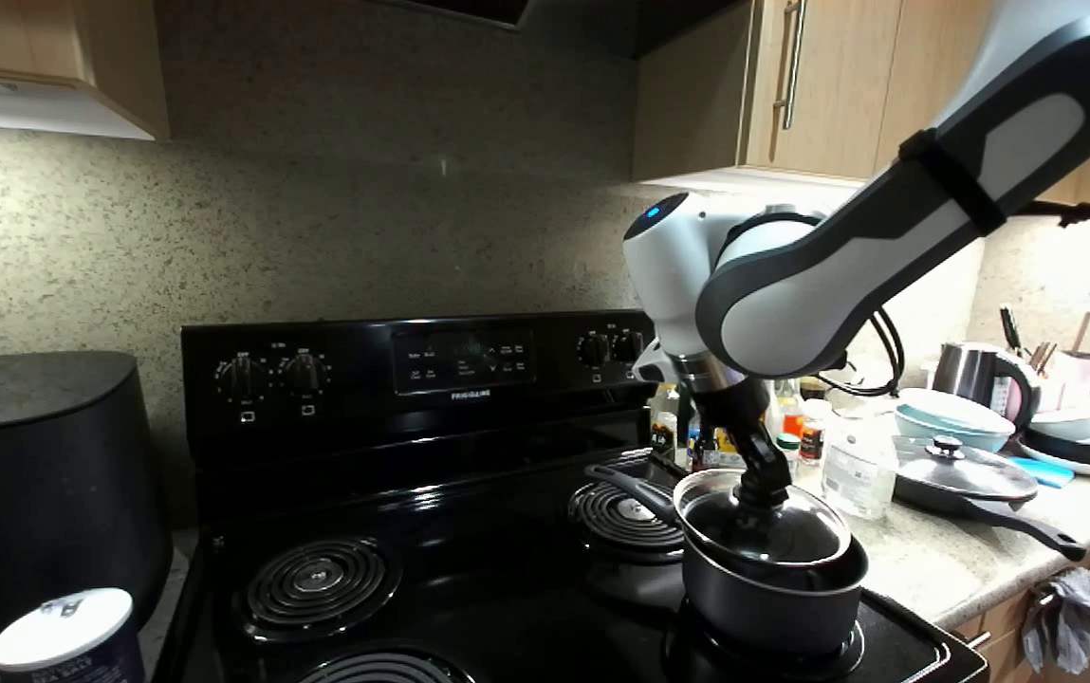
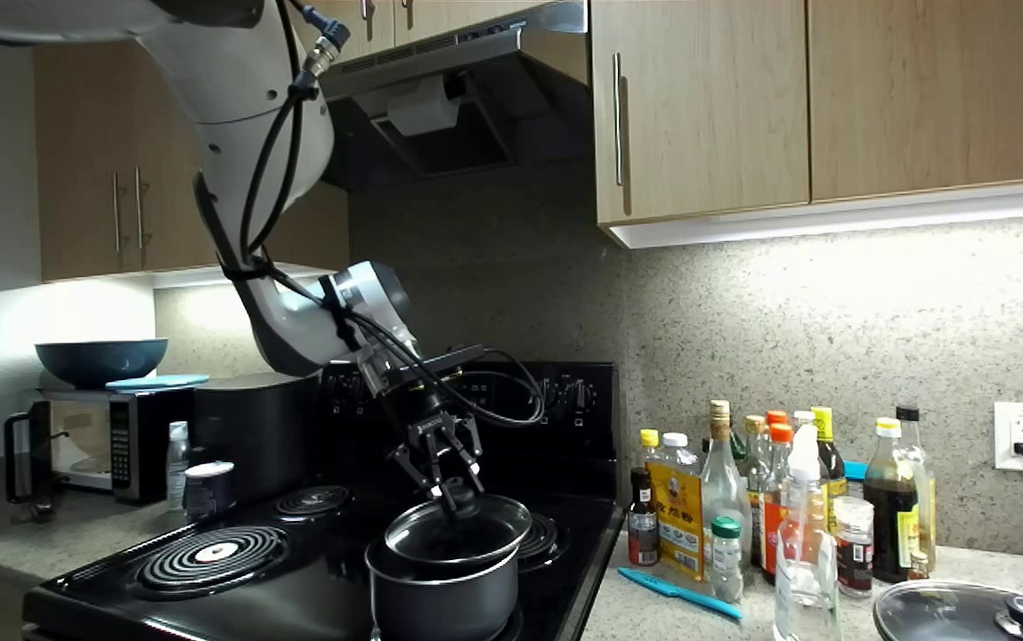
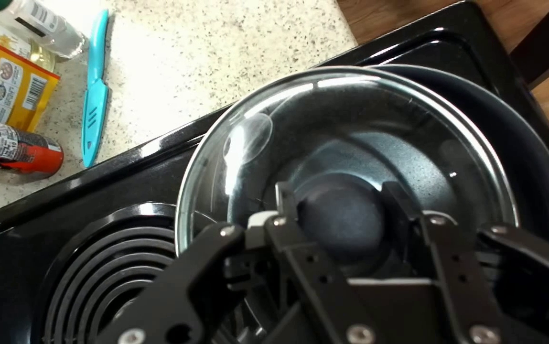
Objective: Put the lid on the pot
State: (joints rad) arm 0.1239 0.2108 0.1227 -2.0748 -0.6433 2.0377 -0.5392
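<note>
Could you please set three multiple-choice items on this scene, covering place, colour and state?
1. Where is the pot?
A) On the floor
B) On the stove
C) On the counter

2. What colour is the bowl on the microwave?
A) Blue
B) White
C) Red

3. How is the lid in the gripper placed?
A) Flush on the pot
B) Upside down
C) Off-centre over the pot

1 B, its base meets the stove's black top; 2 A, its side looks dark blue; 3 C, the pot's rim shows past one side.
</note>
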